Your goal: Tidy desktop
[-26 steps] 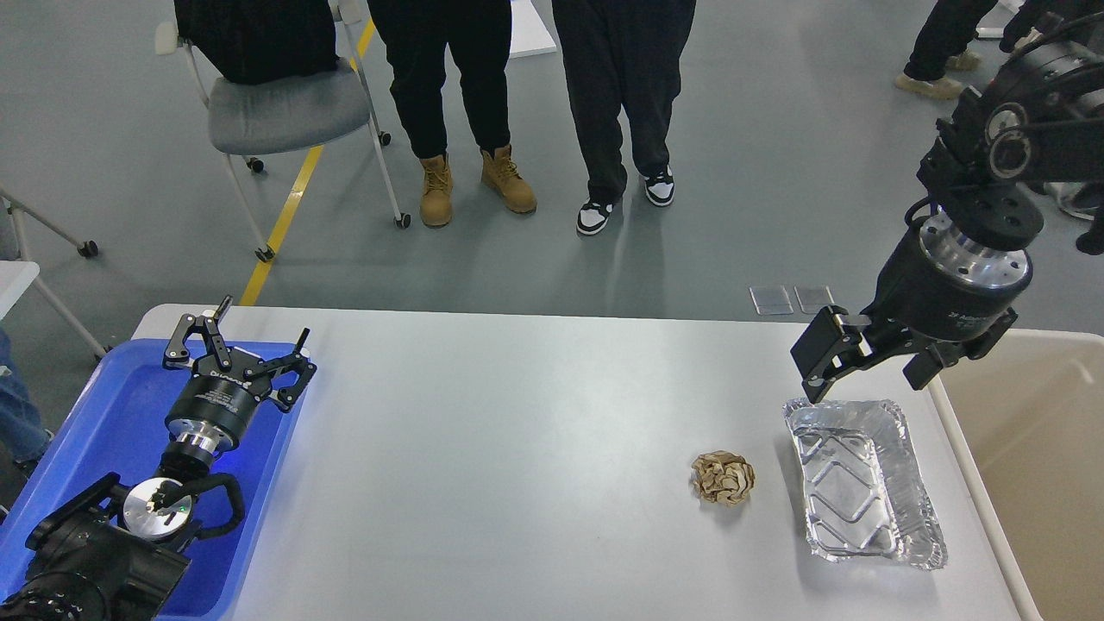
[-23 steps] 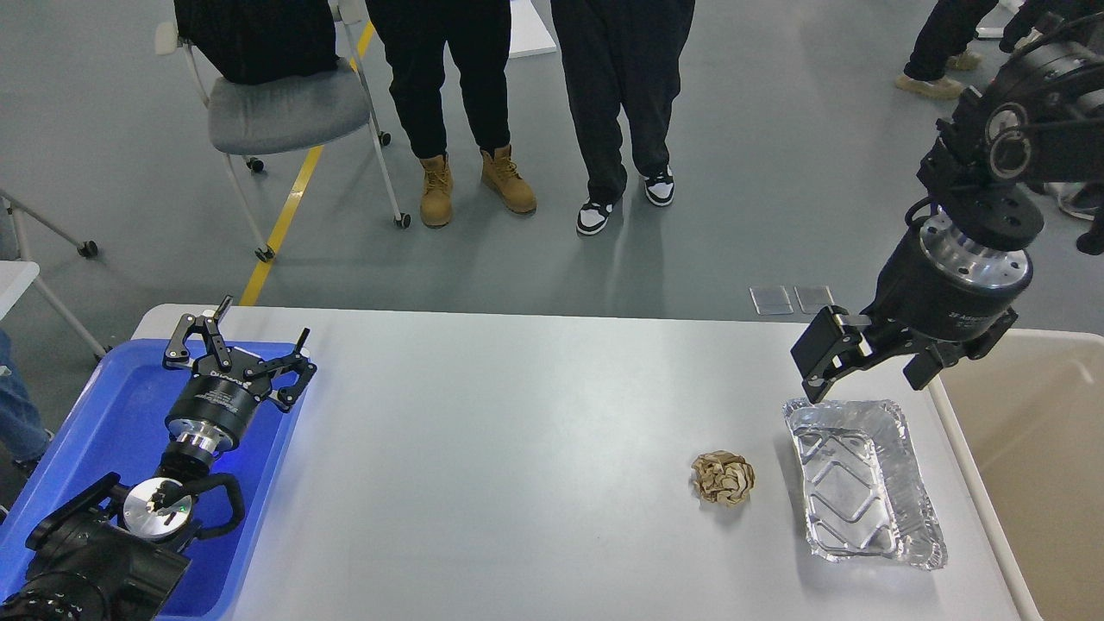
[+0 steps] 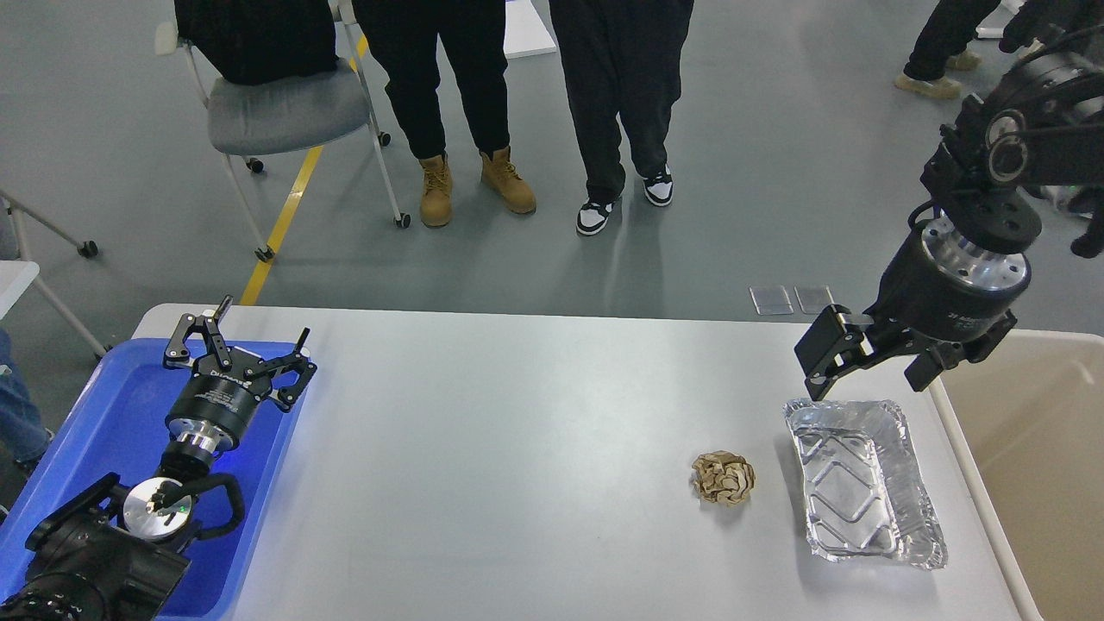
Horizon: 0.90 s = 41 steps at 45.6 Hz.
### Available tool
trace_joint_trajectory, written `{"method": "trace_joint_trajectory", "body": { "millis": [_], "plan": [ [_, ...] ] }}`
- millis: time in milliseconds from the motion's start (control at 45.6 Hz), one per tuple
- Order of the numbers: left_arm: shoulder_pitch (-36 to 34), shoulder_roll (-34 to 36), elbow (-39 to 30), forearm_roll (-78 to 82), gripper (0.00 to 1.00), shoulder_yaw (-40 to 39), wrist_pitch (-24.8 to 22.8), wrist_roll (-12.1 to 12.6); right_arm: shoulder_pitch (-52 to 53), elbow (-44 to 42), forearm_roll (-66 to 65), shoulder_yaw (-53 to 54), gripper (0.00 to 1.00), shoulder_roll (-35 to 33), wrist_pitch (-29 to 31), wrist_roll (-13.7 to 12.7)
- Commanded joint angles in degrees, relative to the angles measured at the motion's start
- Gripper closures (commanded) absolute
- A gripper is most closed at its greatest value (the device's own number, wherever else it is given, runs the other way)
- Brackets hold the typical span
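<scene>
The light-grey desktop [image 3: 517, 466] fills the middle of the head view. A crumpled brown paper ball [image 3: 723, 479] lies on it right of centre. An empty silver foil tray [image 3: 862, 483] lies just right of the ball. My right gripper [image 3: 867, 371] is open and empty, hanging high above the foil tray's far end. My left gripper [image 3: 237, 345] is open and empty above the far end of the blue tray [image 3: 95, 431] at the desktop's left edge.
A beige bin [image 3: 1044, 448] stands against the desktop's right edge. Beyond the far edge stand two people [image 3: 535, 103] and a wheeled chair [image 3: 285, 112]. A small white table corner [image 3: 13, 285] shows at far left.
</scene>
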Motion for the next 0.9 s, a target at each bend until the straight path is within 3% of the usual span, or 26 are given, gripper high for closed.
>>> {"method": "trace_joint_trajectory", "body": {
  "millis": [0,351,614,876],
  "plan": [
    [0.0,0.0,0.0,0.0,0.0,0.0,0.0,0.0,-4.9,-2.4,-0.2,1.6,0.0,-0.8,0.0,-0.1],
    [0.0,0.0,0.0,0.0,0.0,0.0,0.0,0.0,-17.2,-12.1,-6.0,7.5,0.0,-5.5,0.0,0.0],
    [0.0,0.0,0.0,0.0,0.0,0.0,0.0,-0.1,-28.1,-16.2,-18.8,16.5,0.0,-11.5,-3.5,0.0],
    [0.0,0.0,0.0,0.0,0.0,0.0,0.0,-0.1,-39.7,-21.3,-26.4,20.8,0.0,-11.9,-7.8,0.0]
  ]
}}
